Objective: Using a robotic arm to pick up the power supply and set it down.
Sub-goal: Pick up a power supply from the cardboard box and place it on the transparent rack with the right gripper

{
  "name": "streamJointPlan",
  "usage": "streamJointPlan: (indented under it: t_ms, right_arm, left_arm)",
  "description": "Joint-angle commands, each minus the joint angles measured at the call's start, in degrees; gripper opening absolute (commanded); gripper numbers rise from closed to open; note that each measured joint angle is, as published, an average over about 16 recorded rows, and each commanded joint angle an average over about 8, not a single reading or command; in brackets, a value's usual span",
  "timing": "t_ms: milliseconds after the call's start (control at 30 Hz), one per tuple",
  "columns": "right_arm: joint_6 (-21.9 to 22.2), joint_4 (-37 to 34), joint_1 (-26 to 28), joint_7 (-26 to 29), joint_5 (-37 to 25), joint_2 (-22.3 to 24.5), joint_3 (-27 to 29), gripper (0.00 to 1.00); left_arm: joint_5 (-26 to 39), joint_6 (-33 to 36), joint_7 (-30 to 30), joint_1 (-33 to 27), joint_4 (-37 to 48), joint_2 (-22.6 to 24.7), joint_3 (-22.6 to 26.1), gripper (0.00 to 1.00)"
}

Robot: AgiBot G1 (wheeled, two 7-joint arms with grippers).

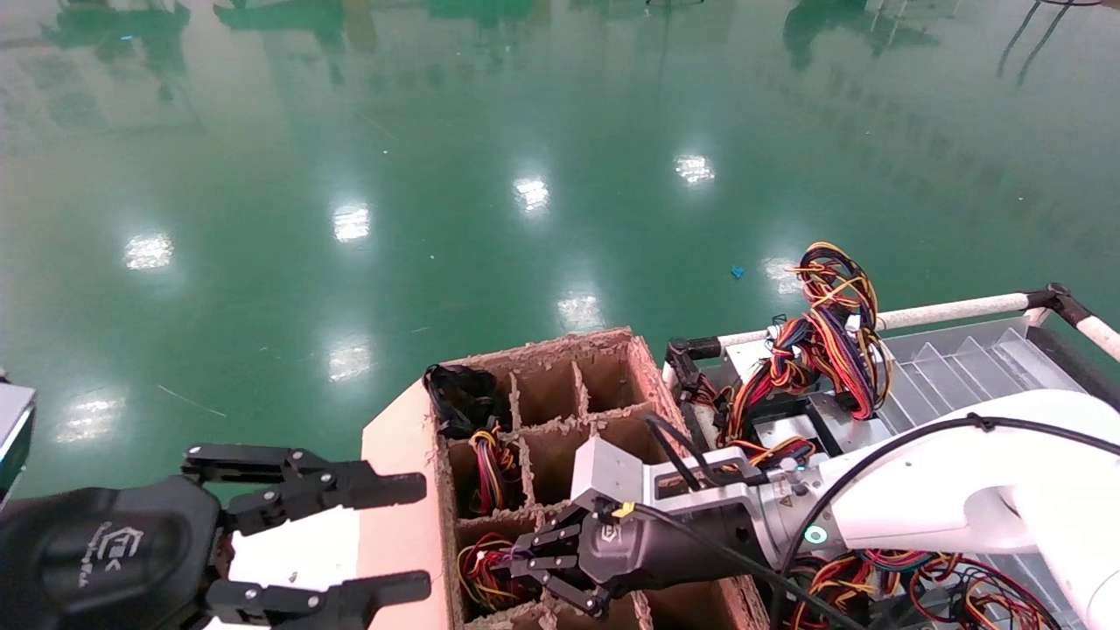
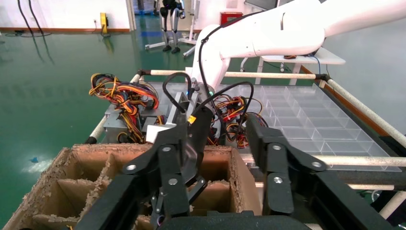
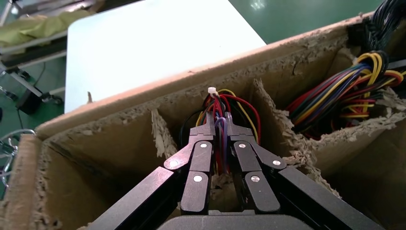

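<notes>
The power supply shows only as a tied bundle of red, yellow and black wires point(image 3: 221, 101) rising out of a front compartment of the cardboard box point(image 1: 542, 346); its grey body is hidden down in the cell. My right gripper point(image 3: 220, 125) reaches into that cell and is shut on the wires, which run between its fingertips. In the head view the right gripper point(image 1: 518, 562) sits over the same wires point(image 1: 479, 570). At the lower left my left gripper point(image 1: 411, 535) hangs open beside the box with nothing in it. The left wrist view also shows the left gripper point(image 2: 220, 158) open.
The box has ragged dividers; the neighbouring cell holds another wire bundle point(image 1: 490, 464) and a back cell holds a black bundle point(image 1: 459, 398). Right of the box, a railed rack carries more grey units with wire bundles point(image 1: 831, 332) and a clear ridged tray point(image 1: 962, 359).
</notes>
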Motion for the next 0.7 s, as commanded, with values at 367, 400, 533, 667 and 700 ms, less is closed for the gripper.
streamJointPlan:
  t_ms: [367,400,533,667,700]
  right_arm:
    - [-4.71,-2.07,0.27,-1.49,6.91,2.92,3.96,0.0]
    - [-5.02,-1.9,0.22,-1.48,7.85,3.29,4.38,0.0]
    - [-5.79,-0.15,-0.12,-0.9,12.31,5.08,5.98,0.0]
    - [-5.8,2.41,-0.4,0.06,17.36,7.29,7.55,0.0]
    - [-5.76,2.99,-0.38,0.29,18.58,7.86,7.95,0.0]
  left_arm:
    - [0.0,0.0,0.0,0.0,0.0,0.0,0.01,1.0]
    - [0.0,0.0,0.0,0.0,0.0,0.0,0.01,1.0]
    - [-0.01,0.0,0.0,0.0,0.0,0.0,0.01,1.0]
    - [-0.01,0.0,0.0,0.0,0.0,0.0,0.01,1.0]
    - [-0.01,0.0,0.01,0.0,0.0,0.0,0.01,1.0]
